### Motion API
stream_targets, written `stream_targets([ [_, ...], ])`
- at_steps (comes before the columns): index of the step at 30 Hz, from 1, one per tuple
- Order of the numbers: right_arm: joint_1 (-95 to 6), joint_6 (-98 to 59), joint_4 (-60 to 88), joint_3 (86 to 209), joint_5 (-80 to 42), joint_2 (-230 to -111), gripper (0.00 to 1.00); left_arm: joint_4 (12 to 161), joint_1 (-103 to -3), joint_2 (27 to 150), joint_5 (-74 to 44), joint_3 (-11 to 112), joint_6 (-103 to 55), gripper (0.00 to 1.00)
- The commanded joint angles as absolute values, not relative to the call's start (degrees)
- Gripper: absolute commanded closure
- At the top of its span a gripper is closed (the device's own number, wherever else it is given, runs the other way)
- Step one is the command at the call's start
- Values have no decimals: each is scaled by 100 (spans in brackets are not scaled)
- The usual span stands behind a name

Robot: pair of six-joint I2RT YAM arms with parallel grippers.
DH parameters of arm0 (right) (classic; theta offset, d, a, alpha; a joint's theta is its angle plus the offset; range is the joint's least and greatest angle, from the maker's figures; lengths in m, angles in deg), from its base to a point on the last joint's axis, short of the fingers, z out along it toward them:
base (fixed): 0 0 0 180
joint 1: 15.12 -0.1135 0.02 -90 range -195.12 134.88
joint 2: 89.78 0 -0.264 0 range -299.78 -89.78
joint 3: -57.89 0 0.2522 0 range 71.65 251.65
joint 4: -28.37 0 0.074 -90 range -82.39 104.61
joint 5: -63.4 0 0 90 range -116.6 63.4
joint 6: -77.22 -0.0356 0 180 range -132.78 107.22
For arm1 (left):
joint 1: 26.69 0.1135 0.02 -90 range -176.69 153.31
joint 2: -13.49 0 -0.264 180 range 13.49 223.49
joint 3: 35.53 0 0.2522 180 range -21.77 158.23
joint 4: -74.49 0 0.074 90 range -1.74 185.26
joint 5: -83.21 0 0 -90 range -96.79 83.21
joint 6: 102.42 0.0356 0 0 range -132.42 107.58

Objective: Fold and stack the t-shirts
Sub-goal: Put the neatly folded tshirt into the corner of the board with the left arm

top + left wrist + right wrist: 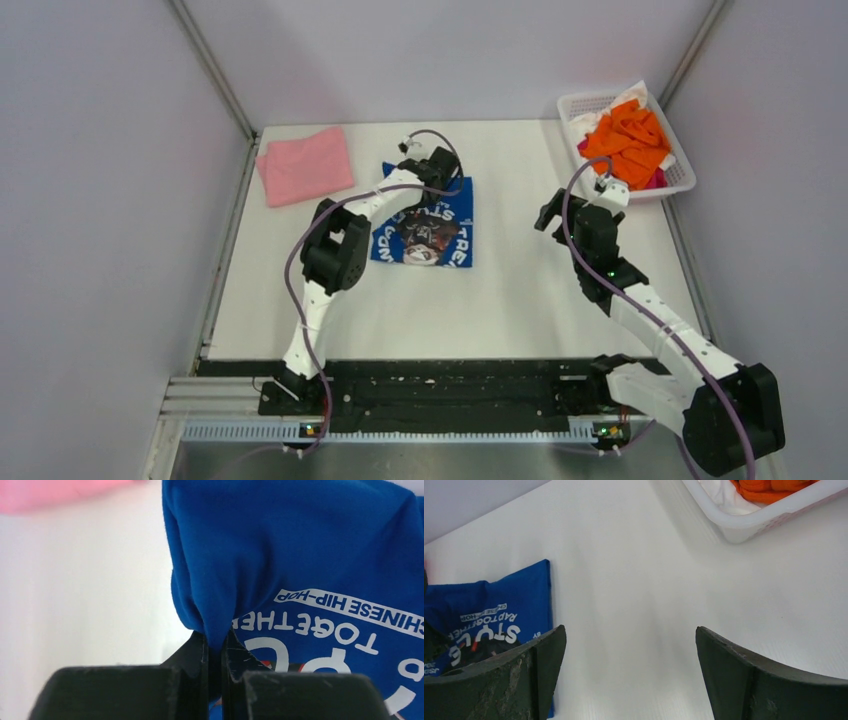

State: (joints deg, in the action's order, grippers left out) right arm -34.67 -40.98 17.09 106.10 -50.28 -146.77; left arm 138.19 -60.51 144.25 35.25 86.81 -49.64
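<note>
Pinching the blue t-shirt (300,545)

My left claw (215,639) is clenching a fold at its left edge, mid-table; my wrist view is showing this, the overhead is not. My right claw (629,632) is hanging released.

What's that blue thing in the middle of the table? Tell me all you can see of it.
A royal blue t-shirt of soft cloth, folded into a rough rectangle, lying on the white table. White lettering rings a dark picture on its upper face. At its left edge the left gripper is shut on a pinch of fabric, bunching it into a ridge. Nothing else seems to touch it.
</note>
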Motion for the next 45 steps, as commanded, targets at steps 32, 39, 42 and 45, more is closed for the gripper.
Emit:
stream_targets([
  [32,-3342,-3768,2068,10846,-5289,-15455,1,9611,-4146,15103,5320,11002,682,100],
  [39,-3347,-3784,2032,10885,-5240,-15509,2,9664,-3933,14918,5231,11080,649,100],
  [42,-3344,-3815,2008,10907,-5169,-15532,1,9672,-3900,14910,5210,11241,731,100],
  [45,-3341,-3825,1937,10943,-5147,-15540,2,9678,-3895,14883,5241,11303,759,100],
])
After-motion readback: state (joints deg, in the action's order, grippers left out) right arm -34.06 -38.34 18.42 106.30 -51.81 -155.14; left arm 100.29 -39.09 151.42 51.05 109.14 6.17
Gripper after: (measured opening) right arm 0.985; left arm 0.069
